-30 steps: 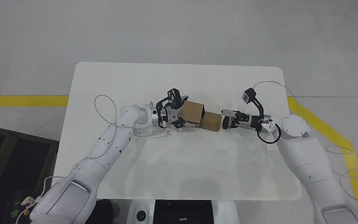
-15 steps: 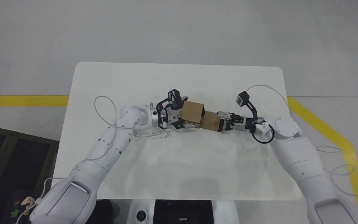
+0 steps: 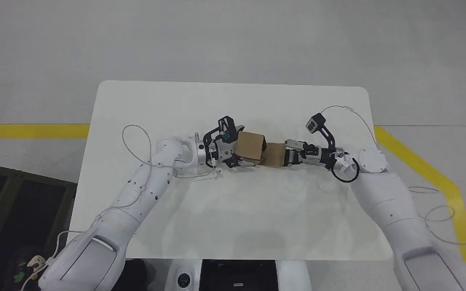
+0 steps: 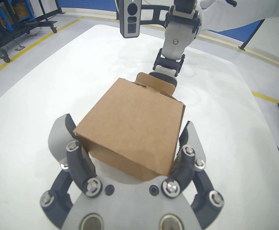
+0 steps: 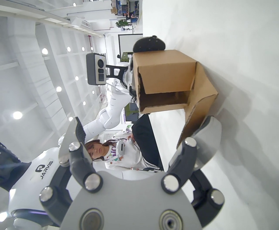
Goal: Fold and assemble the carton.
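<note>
The left gripper [image 4: 128,128] clamps the carton [image 4: 133,122] at one end, a finger on each side wall, while the right gripper [image 5: 141,126] sits at the carton's opposite, open end, wrist rolled sideways, jaws spread wide, one finger [image 5: 207,132] against the flap [image 5: 196,113].

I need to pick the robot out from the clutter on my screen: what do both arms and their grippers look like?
The left arm and right arm are glossy white shells, with thin white cables looping beside them. The left gripper and right gripper match: silver-grey finger plates with black pads, black linkages with silver bolts. Each wrist carries a grey camera box on a black bracket.
</note>
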